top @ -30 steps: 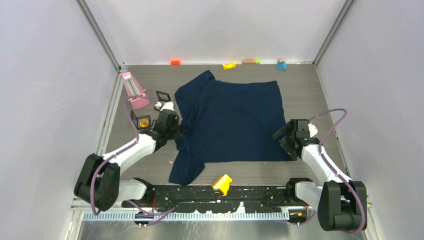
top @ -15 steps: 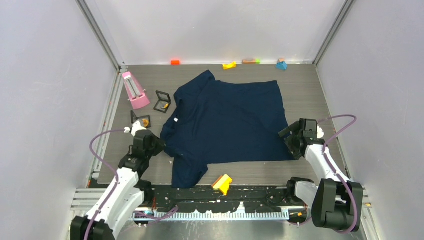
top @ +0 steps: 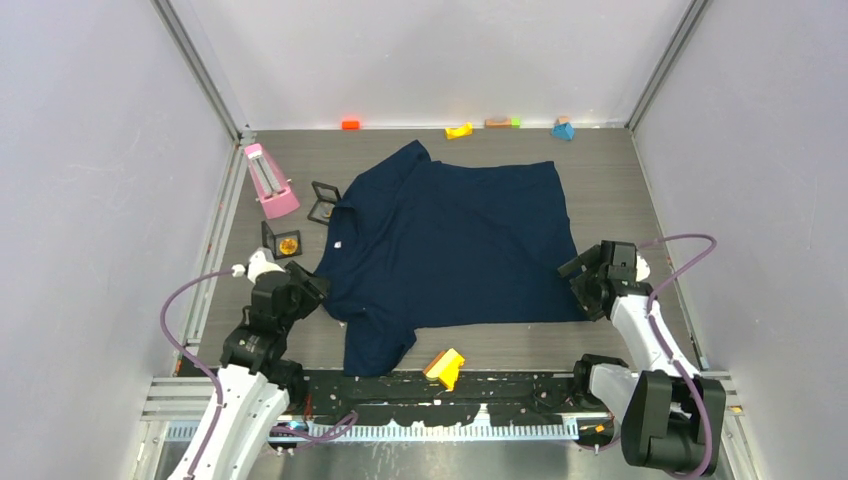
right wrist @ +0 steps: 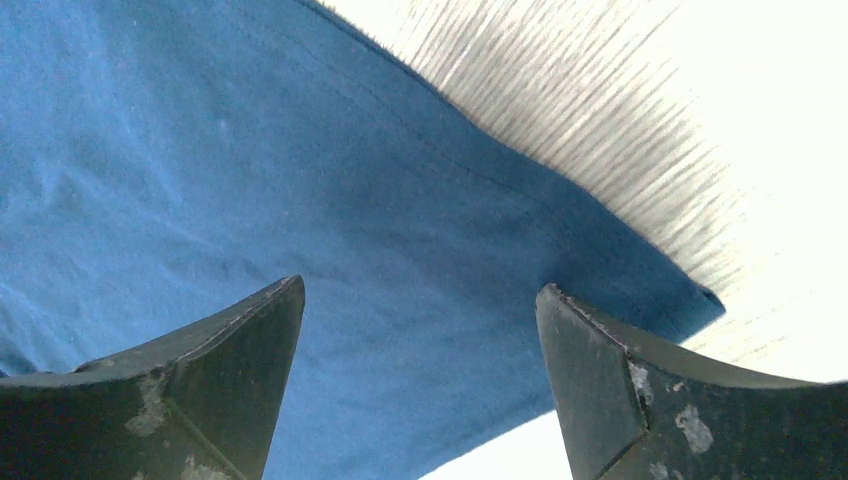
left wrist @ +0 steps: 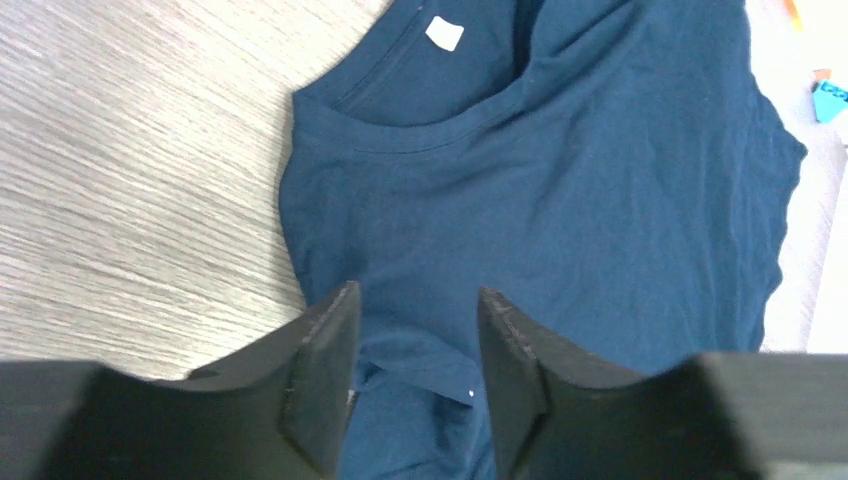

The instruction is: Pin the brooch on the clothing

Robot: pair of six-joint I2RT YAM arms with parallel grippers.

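A: What's changed?

B: The shirt [top: 460,240] lies flatter. A second ago its collar side was bunched; now it's pulled out toward near-left. The left gripper [top: 308,286] had that edge clamped and has let go. Its jaws sit partly apart at the shirt's near-left, by the sleeve, with fabric loose below the gap and nothing held.

A: Right side?

B: The right gripper [top: 582,283] is as before: jaws wide over the shirt's near-right corner, empty.

A: Brooch?

B: The brooch [top: 289,245] is untouched, in a small black case [top: 272,238] just left of the shirt's collar, clear of the fabric. The label [top: 338,241] faces up at the neck.

A: So?

B: Spreading looks nearly done. My read is that going back to the shirt comes next, and the left arm is nearest. Pinning isn't started.
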